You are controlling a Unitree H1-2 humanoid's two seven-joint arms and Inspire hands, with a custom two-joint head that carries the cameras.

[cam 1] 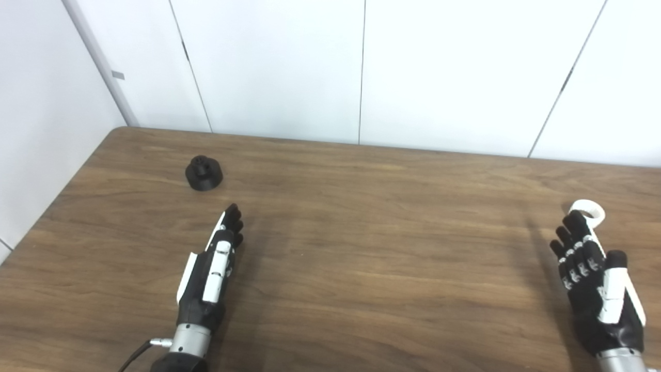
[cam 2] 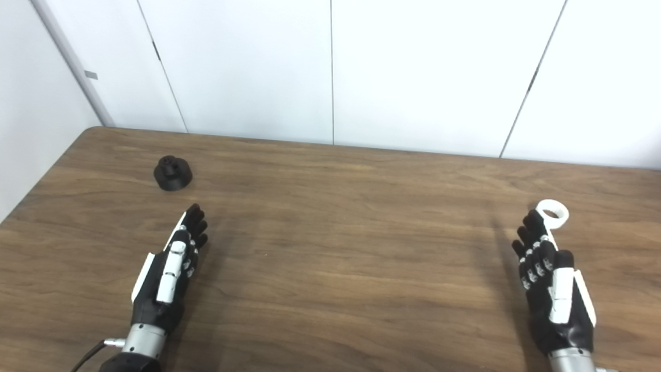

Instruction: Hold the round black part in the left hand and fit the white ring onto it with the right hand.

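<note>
Left hand (cam 1: 209, 274): over near-left of wooden table (cam 1: 372, 258), fingers extended and apart, holding nothing. Round black part (cam 1: 204, 173): on table beyond left hand, toward far-left corner, apart from fingertips, untouched. Right hand (cam 2: 552, 281): at table's right side, fingers extended, holding nothing. White ring (cam 2: 552, 212): flat on table just beyond right fingertips; contact not discernible. White wall panels (cam 1: 361, 67) behind table.
</note>
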